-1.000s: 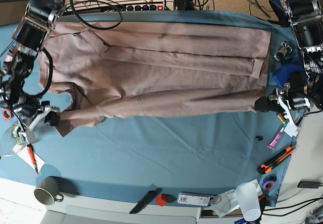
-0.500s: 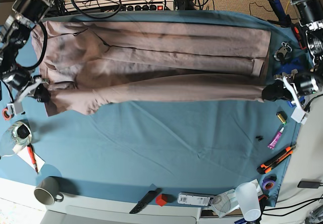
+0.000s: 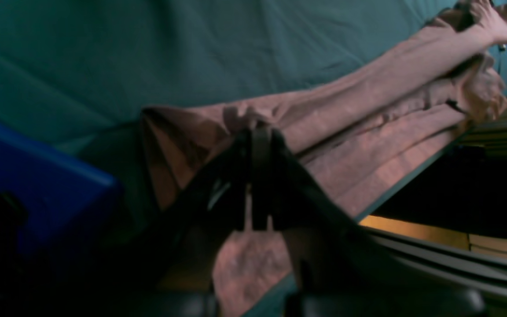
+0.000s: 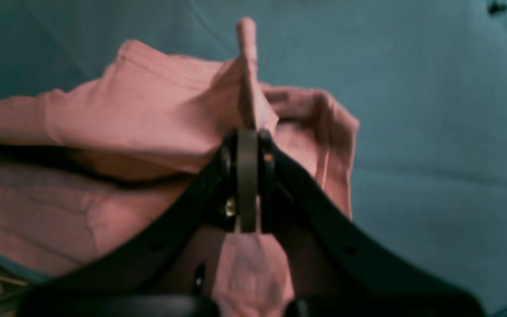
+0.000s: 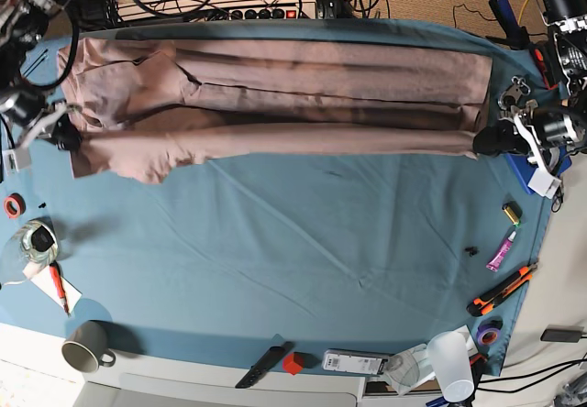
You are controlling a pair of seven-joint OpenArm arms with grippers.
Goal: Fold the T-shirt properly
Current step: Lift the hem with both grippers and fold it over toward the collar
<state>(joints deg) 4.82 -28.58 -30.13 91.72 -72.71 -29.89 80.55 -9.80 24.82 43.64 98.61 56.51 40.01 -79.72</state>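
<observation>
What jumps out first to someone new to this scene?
The wide pink-beige T-shirt stretched across the far part of the blue cloth, its near edge pulled taut between the left pincer and the right pincer, both shut on it. After that, the orange-and-black cutter by the cloth's edge on the left arm's side, and the grey mug at the near corner on the right arm's side.

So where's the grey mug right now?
The grey rounded mug sits at the lower left of the base view, below the red-orange pen lying on white paper.
</observation>
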